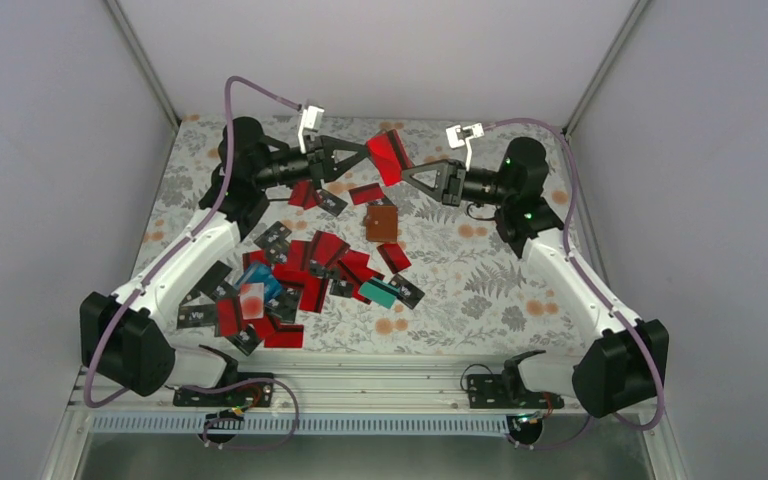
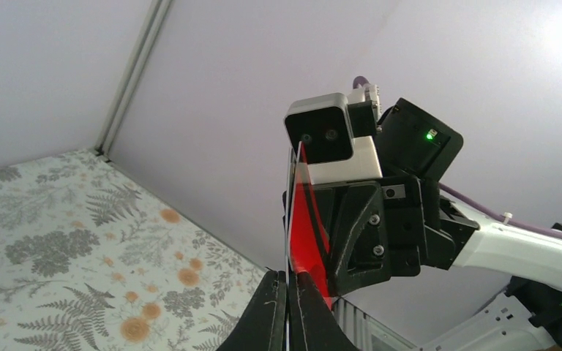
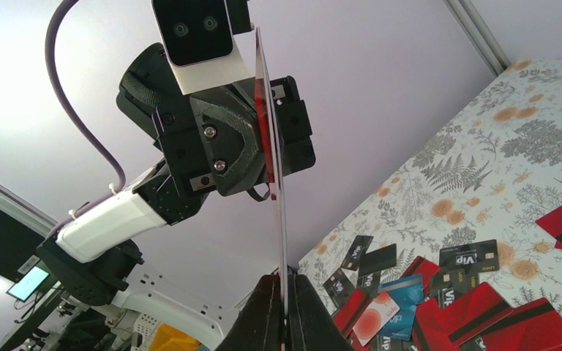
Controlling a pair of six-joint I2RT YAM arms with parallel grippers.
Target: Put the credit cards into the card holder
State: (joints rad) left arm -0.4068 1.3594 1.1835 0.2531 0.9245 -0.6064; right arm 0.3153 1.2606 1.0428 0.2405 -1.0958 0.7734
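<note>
Red and thin, one rectangular plastic credit card (image 1: 388,156) hangs in the air. The left gripper (image 1: 368,150) and right gripper (image 1: 406,172) pinch its opposite edges. The square brown leather card holder (image 1: 381,223) lies below them. Loose red and black cards (image 1: 295,280) sprawl below the left gripper.

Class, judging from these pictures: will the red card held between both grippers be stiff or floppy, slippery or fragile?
Probably stiff: the red card looks straight edge-on, held only at opposite edges. Likely light, since it is very thin. Its smooth face may slip between the fingers.
</note>
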